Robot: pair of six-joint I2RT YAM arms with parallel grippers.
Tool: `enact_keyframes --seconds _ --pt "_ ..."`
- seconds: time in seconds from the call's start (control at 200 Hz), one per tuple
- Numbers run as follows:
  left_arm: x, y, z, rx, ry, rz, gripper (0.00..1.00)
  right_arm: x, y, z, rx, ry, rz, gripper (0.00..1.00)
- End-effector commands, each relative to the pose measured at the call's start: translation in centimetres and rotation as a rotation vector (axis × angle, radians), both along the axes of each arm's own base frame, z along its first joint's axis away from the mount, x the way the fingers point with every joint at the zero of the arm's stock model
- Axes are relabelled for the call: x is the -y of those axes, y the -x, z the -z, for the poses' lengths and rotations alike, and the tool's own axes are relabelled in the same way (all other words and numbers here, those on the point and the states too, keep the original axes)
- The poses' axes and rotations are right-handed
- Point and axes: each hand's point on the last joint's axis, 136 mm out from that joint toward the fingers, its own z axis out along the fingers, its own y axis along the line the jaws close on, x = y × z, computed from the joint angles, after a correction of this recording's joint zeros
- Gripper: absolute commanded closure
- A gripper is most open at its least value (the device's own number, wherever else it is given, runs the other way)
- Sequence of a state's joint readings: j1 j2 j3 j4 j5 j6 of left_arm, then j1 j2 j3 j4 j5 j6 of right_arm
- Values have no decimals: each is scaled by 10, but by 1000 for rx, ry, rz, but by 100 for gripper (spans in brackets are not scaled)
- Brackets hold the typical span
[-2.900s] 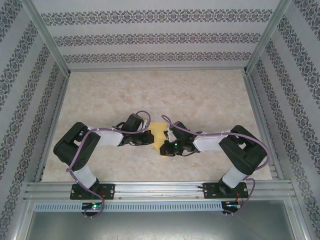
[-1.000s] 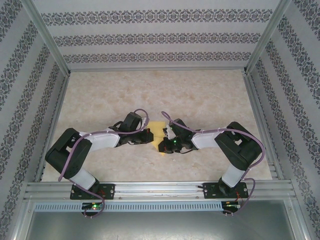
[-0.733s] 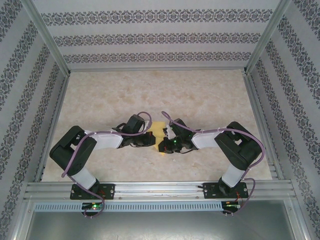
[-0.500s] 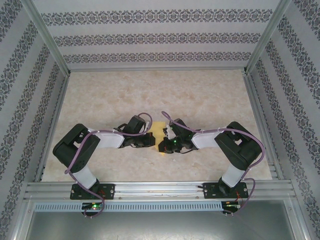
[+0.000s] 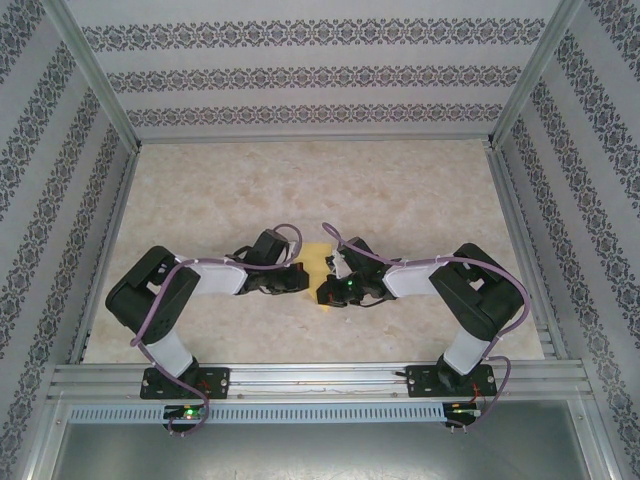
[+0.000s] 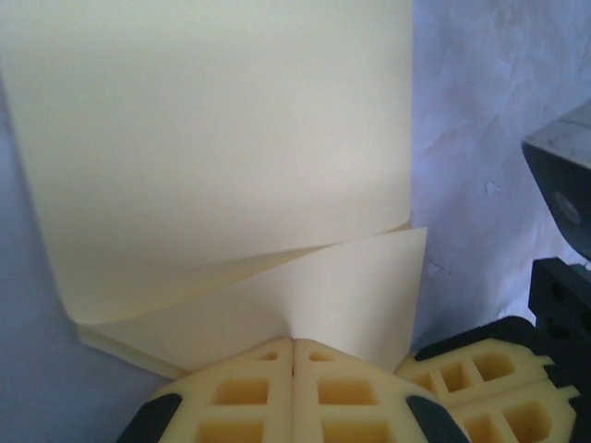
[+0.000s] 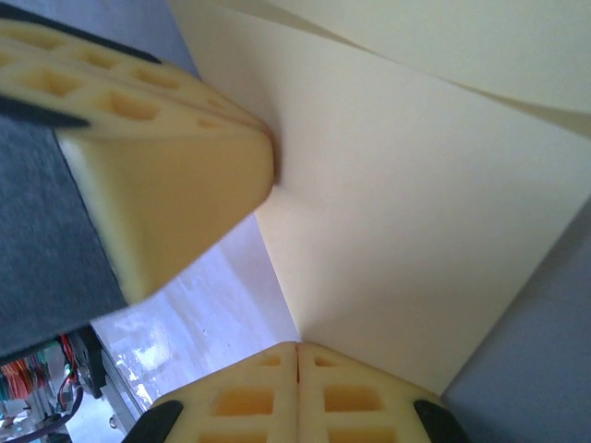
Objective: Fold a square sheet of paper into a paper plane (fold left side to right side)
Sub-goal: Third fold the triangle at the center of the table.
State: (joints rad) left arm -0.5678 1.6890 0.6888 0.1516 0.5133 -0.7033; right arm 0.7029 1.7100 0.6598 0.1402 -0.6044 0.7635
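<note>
Paper: the square sheet of paper (image 5: pixel 318 257) is on the table (image 5: pixel 400 190), right in the middle of the near half, squeezed between the two wrists. It's pale yellow, and from above just a small patch of it peeks out.
Paper shape: not lying flat. On the left wrist cam one layer curls over another, with a soft rounded bend along the left side and a gap opening between the layers toward the right.
Left gripper: the left gripper (image 6: pixel 294 349) is closed tight. Both yellow fingers (image 6: pixel 235 395) are pressed together, with the near edge of the lower layer pinched right at the tips.
Right gripper: the right gripper (image 7: pixel 297 353) is the same deal, clamped onto a corner of the sheet. Its two pads meet with no gap and the paper runs straight into the seam.
How close they are: really close. The right one's fingertips sit at the lower right of the left wrist cam, just beside the paper's corner. One left finger looms at the upper left of the right wrist cam, touching the sheet.
Arms: both reach inward from their bases at the near edge, elbows out, wrists low over the table, almost nose to nose.
Surroundings: marbled beige tabletop, patterned walls (image 5: pixel 300 75) on three sides.
Can't tell: whether the two layers' edges line up. The grippers cover that bit from above.
</note>
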Motion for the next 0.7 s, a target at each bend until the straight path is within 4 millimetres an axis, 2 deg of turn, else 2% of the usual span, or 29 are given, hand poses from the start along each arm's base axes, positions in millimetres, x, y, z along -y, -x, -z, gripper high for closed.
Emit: enact_keyframes --seconds 0.0,0.27,0.44,0.54,0.645,0.695 --pt "-44 -24 24 22 -123 -115 100 57 36 58 -139 290 28 100" --pt "-72 -50 21 50 -113 -182 100 55 36 56 -139 281 24 100" --pt "-70 -56 11 67 -81 -181 100 47 32 48 -128 246 21 100" --pt "-66 -59 -2 94 -55 -166 100 39 27 39 -104 208 13 100" --pt "-62 -60 -25 137 -24 -145 98 21 14 16 -44 126 0 100" --pt "-61 -60 -38 165 -12 -138 96 12 8 2 -6 84 -10 94"
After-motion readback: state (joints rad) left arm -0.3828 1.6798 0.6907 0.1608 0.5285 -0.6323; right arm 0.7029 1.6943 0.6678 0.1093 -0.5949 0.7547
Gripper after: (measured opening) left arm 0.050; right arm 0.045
